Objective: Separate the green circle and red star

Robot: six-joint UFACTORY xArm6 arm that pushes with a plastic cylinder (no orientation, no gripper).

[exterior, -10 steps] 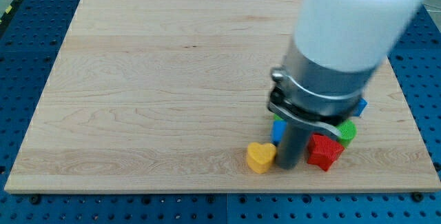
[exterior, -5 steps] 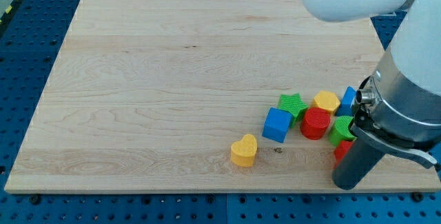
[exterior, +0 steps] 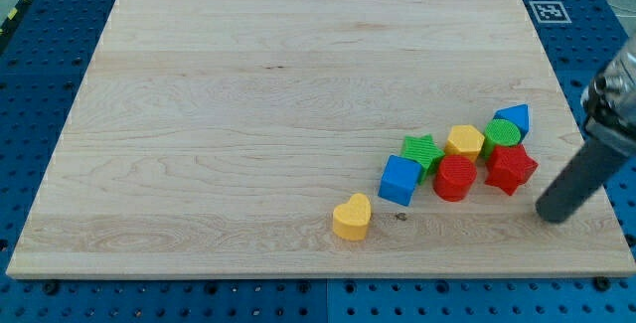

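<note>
The green circle (exterior: pixel 502 132) sits at the view's lower right on my table (exterior: pixel 248 114), and I use it as my landmark: the red star (exterior: pixel 511 168) lies directly below it, the two touching. Above and to the right of the circle, against it, is a blue block (exterior: pixel 514 118) with a pointed top; to its left, touching, is a yellow hexagon (exterior: pixel 465 142). Further left are a green star (exterior: pixel 422 151), a red cylinder (exterior: pixel 456 177) below-left of the circle, a blue cube (exterior: pixel 399 180), and farthest left and lowest a yellow heart (exterior: pixel 352 217), apart from the rest. I count eight blocks: two each of green, red, blue and yellow. My tip (exterior: pixel 553 213) stands lower right of the circle, near the red star but clear of it. There is no claw on this rod. A printed marker tag (exterior: pixel 548 11) lies off the table's top right corner; I can't read any writing on it.
</note>
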